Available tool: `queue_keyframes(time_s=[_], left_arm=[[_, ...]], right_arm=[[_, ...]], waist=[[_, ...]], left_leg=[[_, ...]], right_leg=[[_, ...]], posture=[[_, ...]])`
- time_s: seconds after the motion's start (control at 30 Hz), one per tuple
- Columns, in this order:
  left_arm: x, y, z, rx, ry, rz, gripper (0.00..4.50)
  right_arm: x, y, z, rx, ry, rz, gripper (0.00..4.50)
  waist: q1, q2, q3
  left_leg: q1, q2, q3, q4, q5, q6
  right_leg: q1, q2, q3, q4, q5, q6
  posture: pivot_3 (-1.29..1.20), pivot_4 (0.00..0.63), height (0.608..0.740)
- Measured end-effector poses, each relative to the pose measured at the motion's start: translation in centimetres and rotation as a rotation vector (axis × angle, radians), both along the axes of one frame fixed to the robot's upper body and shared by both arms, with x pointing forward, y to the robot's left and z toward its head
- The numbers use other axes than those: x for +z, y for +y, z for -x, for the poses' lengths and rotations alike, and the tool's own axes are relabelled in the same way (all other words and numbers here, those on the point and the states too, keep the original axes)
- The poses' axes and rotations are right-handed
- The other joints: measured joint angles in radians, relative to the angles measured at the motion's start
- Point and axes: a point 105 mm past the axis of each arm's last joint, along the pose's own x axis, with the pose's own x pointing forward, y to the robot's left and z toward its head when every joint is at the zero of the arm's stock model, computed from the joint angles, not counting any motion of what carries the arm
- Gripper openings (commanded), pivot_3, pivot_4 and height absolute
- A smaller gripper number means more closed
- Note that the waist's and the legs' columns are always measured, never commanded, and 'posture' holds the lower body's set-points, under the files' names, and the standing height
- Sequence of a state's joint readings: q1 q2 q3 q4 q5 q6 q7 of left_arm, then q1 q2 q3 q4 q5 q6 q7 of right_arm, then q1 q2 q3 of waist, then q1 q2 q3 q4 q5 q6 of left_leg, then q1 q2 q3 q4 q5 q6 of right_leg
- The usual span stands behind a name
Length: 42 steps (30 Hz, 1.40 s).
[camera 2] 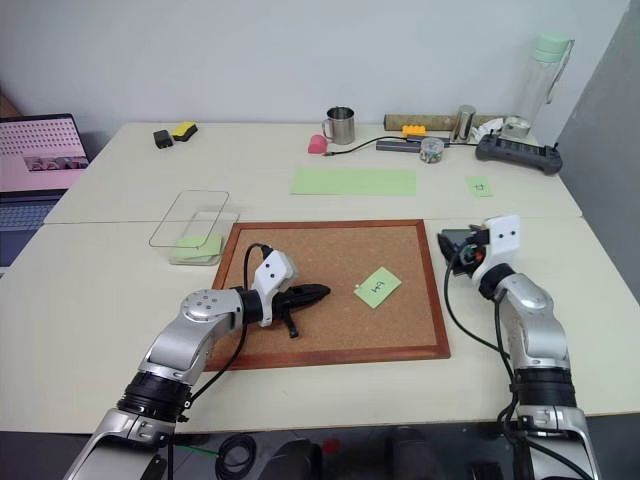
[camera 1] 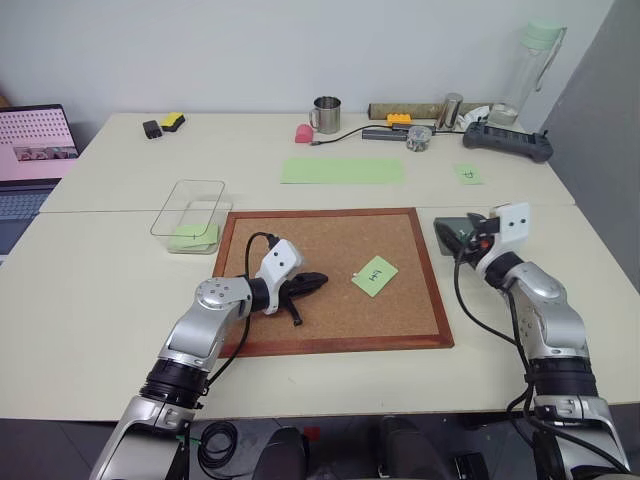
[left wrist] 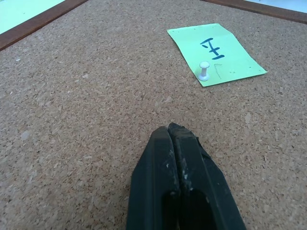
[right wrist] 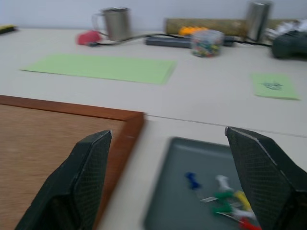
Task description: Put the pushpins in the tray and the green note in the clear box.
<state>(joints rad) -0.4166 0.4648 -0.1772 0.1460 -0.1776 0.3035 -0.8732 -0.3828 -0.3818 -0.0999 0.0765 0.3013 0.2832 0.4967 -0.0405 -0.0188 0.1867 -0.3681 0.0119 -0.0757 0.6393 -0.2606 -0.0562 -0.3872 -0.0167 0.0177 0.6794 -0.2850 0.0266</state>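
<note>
Pushpins (right wrist: pixel 218 194) in tray (right wrist: pixel 172 201) beneath wide-open, empty right gripper (right wrist: pixel 175 179); note (camera 1: pixel 375 276) pinned on corkboard (camera 1: pixel 330 345); left gripper (camera 1: pixel 312 284) closed, empty.

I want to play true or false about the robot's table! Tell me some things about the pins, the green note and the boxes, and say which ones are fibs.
1. The green note lies on the cork board. True.
2. A white pushpin is stuck in the green note. True.
3. The tray has no pins in it. False: several coloured pushpins lie in it.
4. The left gripper has its fingers spread wide over the board. False: its fingers are pressed together.
5. The right gripper has its fingers apart above the tray. True.
6. The clear box sits on the cork board. False: it stands on the table beside the board's left edge.
</note>
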Motion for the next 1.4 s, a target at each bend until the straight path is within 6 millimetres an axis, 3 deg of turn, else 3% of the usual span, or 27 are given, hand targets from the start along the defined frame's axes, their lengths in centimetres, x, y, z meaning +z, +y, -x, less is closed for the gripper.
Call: queue_keyframes(time_s=[0.23, 0.43, 0.53, 0.63, 1.17, 1.4], left_arm=[[0.0, 0.0, 0.0, 0.003, 0.000, 0.000, 0.00], [0.0, 0.0, 0.0, 0.007, 0.007, 0.003, 0.00], [0.0, 0.0, 0.1, 0.010, 0.006, 0.003, 0.00], [0.1, 0.1, 0.2, 0.013, 0.006, 0.007, 0.00], [0.1, 0.1, 0.3, 0.019, 0.009, 0.008, 0.00], [0.1, 0.1, 0.2, 0.019, 0.008, 0.008, 0.00]], right_arm=[[-3.2, 7.8, 3.2, 0.276, 0.084, 0.069, 3.82], [-4.7, 11.5, 3.8, 0.358, 0.134, 0.108, 3.82], [-4.9, 12.1, 3.3, 0.356, 0.137, 0.139, 3.82], [-5.2, 12.2, 2.8, 0.346, 0.147, 0.155, 3.38], [-5.2, 13.0, 3.0, 0.395, 0.135, 0.163, 0.03], [-5.2, 12.9, 3.2, 0.402, 0.118, 0.171, 0.03]], waist=[[0.000, 0.000, 0.000], [0.000, 0.000, 0.000], [0.000, 0.000, 0.000], [-0.001, 0.000, 0.000], [-0.002, 0.000, 0.000], [-0.002, 0.000, 0.000]], left_leg=[[0.000, 0.000, 0.001, 0.000, 0.000, 0.000], [0.000, 0.000, 0.000, 0.000, 0.000, 0.000], [0.000, 0.000, 0.000, 0.000, 0.000, 0.000], [0.000, 0.000, 0.000, 0.000, 0.000, 0.000], [0.000, 0.000, 0.000, -0.003, 0.000, 0.000], [0.001, 0.000, 0.000, -0.003, 0.000, 0.000]], right_leg=[[0.000, 0.000, 0.000, 0.000, 0.000, 0.000], [0.000, 0.000, 0.000, 0.000, 0.000, 0.000], [0.000, 0.000, 0.000, 0.000, 0.000, 0.000], [-0.001, 0.000, 0.000, 0.000, 0.000, 0.000], [-0.001, 0.000, 0.000, -0.001, 0.000, 0.000], [-0.001, 0.000, 0.000, -0.001, 0.000, 0.000]], posture=[[0.00, 0.150, 0.740], [0.00, 0.150, 0.740], [0.00, 0.150, 0.740], [0.00, 0.150, 0.740], [0.00, 0.150, 0.740], [0.00, 0.150, 0.740]])
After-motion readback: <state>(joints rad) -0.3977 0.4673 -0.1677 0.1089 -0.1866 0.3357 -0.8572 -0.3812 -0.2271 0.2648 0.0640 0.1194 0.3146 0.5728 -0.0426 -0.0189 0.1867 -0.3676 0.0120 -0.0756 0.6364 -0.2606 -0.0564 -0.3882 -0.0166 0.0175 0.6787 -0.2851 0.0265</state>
